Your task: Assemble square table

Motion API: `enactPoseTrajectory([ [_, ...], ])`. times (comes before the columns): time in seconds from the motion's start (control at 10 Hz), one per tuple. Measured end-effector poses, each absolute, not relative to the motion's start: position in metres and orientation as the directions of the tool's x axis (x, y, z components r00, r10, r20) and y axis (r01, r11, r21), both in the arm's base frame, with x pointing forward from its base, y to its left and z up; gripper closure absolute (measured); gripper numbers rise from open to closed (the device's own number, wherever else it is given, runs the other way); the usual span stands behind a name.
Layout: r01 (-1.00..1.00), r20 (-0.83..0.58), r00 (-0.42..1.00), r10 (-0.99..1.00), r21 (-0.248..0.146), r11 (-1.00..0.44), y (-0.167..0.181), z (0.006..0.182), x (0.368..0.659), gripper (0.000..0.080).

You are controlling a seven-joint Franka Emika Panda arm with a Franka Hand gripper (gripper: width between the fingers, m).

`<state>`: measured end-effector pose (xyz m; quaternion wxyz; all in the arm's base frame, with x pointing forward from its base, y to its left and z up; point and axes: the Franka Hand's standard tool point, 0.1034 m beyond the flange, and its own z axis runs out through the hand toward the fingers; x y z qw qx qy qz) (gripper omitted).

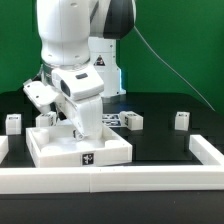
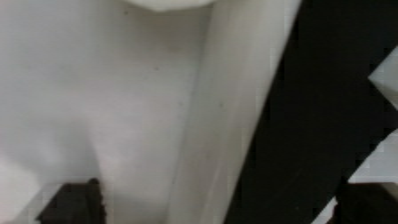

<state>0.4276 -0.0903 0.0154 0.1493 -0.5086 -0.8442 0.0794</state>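
Reaching down over the tabletop [image 1: 60,150], the gripper [image 1: 88,130] had its fingers spread wide, with nothing visibly held. The tabletop lay on the black table [image 1: 160,145] just behind the front rail [image 1: 150,180]. Small legs [image 1: 133,121] stood separately beyond it.

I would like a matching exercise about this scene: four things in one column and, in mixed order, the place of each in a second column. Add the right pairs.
Things
1. table top
2. marker board
3. front rail
4. leg farthest to the exterior view's right

Places
A. runs along the near edge of the black table
B. stands alone on the black table, touching nothing
C. lies directly under the robot arm
D. lies flat behind the table top

Pairs: 1-C, 2-D, 3-A, 4-B
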Motion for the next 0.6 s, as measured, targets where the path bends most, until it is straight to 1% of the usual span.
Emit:
enactPoseTrajectory([
  [0.1, 0.835, 0.171, -0.438, 0.883, -0.286, 0.47, -0.0904, 0.0153, 0.4275, 0.015],
  [0.2, 0.835, 0.172, -0.437, 0.883, -0.287, 0.47, -0.0903, 0.0148, 0.4265, 0.0271],
  [0.3, 0.835, 0.173, -0.436, 0.883, -0.288, 0.469, -0.0904, 0.0142, 0.426, 0.0409],
  [0.4, 0.835, 0.173, -0.436, 0.883, -0.288, 0.469, -0.0904, 0.0141, 0.4259, 0.0409],
  [0.5, 0.835, 0.173, -0.436, 0.883, -0.289, 0.469, -0.0904, 0.0141, 0.4259, 0.0545],
  [0.6, 0.836, 0.173, -0.435, 0.884, -0.289, 0.467, -0.0906, 0.0141, 0.426, 0.0545],
])
